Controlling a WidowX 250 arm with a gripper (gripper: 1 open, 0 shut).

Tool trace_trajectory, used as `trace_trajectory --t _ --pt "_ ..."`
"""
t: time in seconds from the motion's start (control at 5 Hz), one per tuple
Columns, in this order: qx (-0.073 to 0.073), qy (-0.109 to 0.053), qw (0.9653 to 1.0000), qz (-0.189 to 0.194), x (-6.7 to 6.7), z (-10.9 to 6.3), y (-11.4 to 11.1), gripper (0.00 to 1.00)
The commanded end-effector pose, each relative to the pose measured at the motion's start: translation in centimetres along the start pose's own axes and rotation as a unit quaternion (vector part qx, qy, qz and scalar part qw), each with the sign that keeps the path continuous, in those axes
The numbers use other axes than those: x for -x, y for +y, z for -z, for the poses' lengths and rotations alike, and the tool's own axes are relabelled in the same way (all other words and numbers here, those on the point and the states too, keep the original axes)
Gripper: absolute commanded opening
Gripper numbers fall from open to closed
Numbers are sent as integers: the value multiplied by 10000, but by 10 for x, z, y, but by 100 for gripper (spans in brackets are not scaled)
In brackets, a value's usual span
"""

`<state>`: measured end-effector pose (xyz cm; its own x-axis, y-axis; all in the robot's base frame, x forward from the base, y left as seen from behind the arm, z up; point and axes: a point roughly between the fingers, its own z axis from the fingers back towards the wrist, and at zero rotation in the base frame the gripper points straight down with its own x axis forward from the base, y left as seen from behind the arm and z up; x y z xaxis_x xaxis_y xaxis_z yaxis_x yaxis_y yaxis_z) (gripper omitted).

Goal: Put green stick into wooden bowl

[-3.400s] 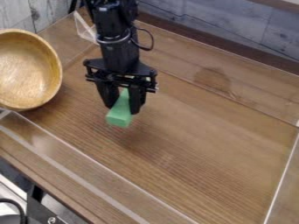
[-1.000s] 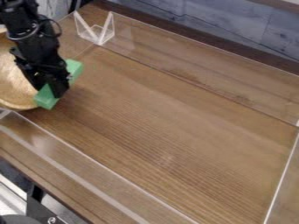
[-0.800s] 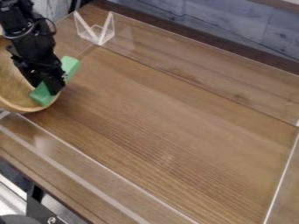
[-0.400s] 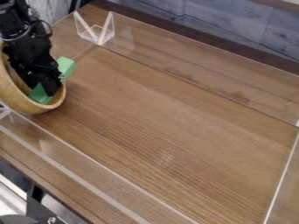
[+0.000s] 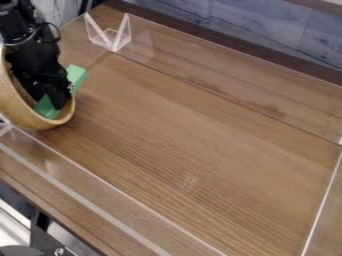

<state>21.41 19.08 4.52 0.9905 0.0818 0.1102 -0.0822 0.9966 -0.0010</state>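
Observation:
My black gripper (image 5: 48, 95) hangs at the left edge of the view, over the right rim of the wooden bowl (image 5: 30, 113). It is shut on the green stick (image 5: 64, 90), a bright green bar held tilted between the fingers, its upper end poking out to the right and its lower end over the bowl's inner wall. Most of the bowl is cut off by the left edge or hidden behind the arm.
A wooden table (image 5: 201, 140) spreads to the right, fenced by clear plastic walls (image 5: 147, 215) along the front and sides. A small clear stand (image 5: 110, 32) sits at the back left. A black bracket and a dark rounded object show at the bottom left corner.
The gripper has carried the green stick from the table's middle leftward to the bowl's rim, then lowered slightly; over the last half second it has stayed still.

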Motion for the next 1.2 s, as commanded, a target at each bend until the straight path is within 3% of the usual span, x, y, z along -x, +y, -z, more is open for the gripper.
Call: trace_trajectory --t 0.0,1.0 --pt "-189 -61 9997 -166 1 -2 16 0" --pt "-201 65 9993 -321 5 14 22 0"
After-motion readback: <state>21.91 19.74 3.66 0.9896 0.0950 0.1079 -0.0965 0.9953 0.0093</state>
